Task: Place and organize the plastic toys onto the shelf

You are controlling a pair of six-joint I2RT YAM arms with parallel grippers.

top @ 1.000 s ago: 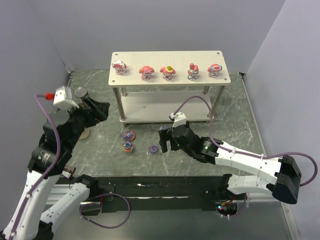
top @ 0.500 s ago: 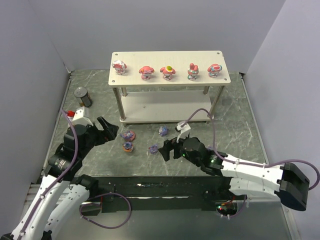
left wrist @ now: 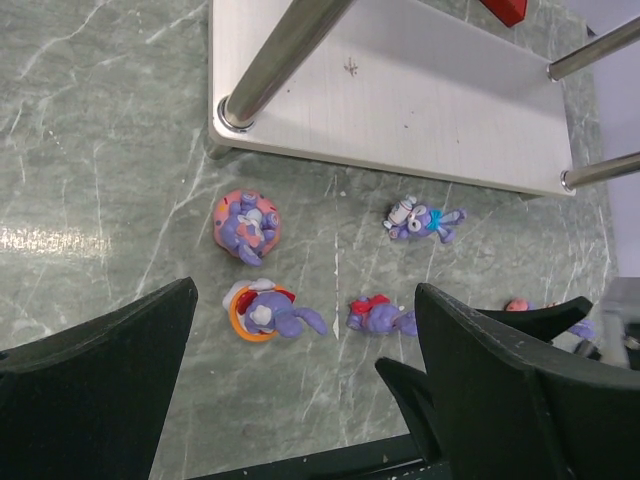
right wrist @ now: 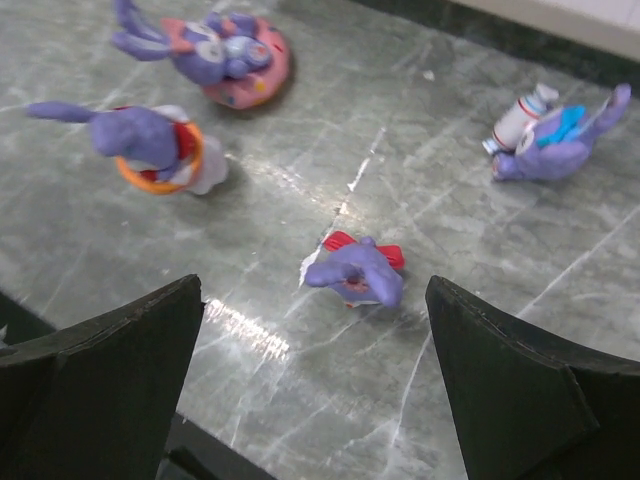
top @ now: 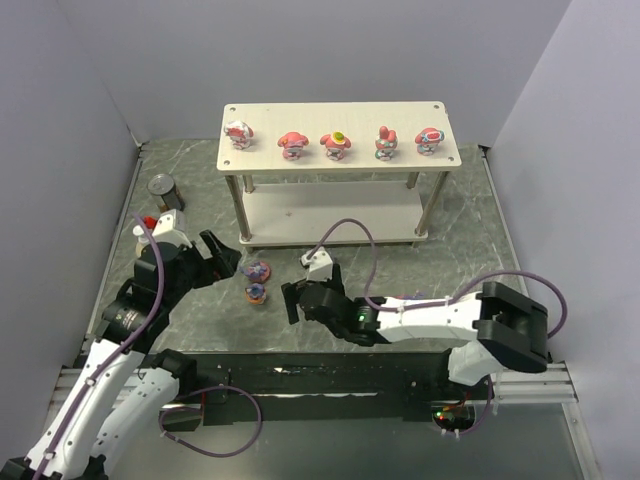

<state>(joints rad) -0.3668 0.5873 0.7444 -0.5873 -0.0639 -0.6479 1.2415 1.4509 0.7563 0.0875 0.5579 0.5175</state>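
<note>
A two-tier shelf carries five pink and red hooded figurines in a row on its top board. In front of the shelf, five purple rabbit-eared figurines lie on the marble table. The right gripper hangs over the red-bowed rabbit, jaws spread wide and empty. The left gripper, off the shelf's front left corner, is also spread wide, holding nothing.
</note>
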